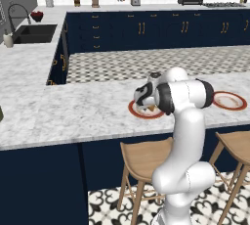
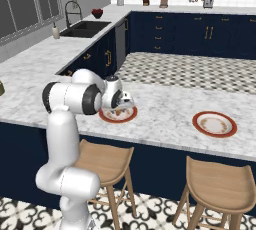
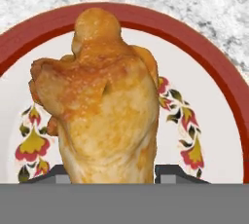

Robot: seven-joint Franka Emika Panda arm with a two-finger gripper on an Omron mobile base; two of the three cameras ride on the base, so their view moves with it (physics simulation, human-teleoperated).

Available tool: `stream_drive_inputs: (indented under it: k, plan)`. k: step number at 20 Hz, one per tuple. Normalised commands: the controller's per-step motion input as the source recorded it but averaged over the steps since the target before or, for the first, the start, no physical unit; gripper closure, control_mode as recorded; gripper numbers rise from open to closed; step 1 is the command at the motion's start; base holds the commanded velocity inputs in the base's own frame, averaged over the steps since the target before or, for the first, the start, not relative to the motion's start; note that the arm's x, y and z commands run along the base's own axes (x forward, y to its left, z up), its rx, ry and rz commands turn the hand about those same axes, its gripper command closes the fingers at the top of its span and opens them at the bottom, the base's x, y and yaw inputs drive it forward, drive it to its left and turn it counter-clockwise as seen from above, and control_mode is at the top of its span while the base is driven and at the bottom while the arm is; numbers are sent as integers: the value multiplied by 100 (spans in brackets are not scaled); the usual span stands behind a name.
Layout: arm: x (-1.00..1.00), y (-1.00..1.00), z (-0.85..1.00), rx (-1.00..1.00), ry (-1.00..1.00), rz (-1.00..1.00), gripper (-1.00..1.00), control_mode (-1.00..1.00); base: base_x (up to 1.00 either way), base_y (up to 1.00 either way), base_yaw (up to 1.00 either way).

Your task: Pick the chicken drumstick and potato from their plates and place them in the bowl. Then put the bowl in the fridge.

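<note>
Our gripper (image 3: 109,179) was down over the near plate (image 3: 214,67), and the chicken drumstick (image 3: 99,106) sat right between its two dark finger tips. The jaws stood close on each side of the meat, but we could not tell if they were really squeezing it yet. The drumstick lay on that plate, with its thin end pointing away from the hand.

We thought the lumpy meat could slip or twist if the jaws pinched only one bumpy side (it was not a smooth shape at all). It could then roll off the plate onto the marble counter (image 1: 58,106). If the hand pushed too low, the tips could scrape the plate and shove it.

Further right sat the second plate (image 2: 215,124), well apart from the first, near the counter's edge above a wooden stool (image 2: 220,184). We could not make out the potato on it.
</note>
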Motion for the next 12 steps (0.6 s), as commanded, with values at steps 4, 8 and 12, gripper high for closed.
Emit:
stream_drive_inputs:
  k: [4, 8, 12]
  plan:
    - [-82, 0, 77, 1, -15, -3, 100, -100, 0, 0, 0]
    - [-100, 0, 95, 4, -21, -16, 100, -100, 0, 0, 0]
    - [-93, 0, 100, 2, -3, -21, 100, -100, 0, 0, 0]
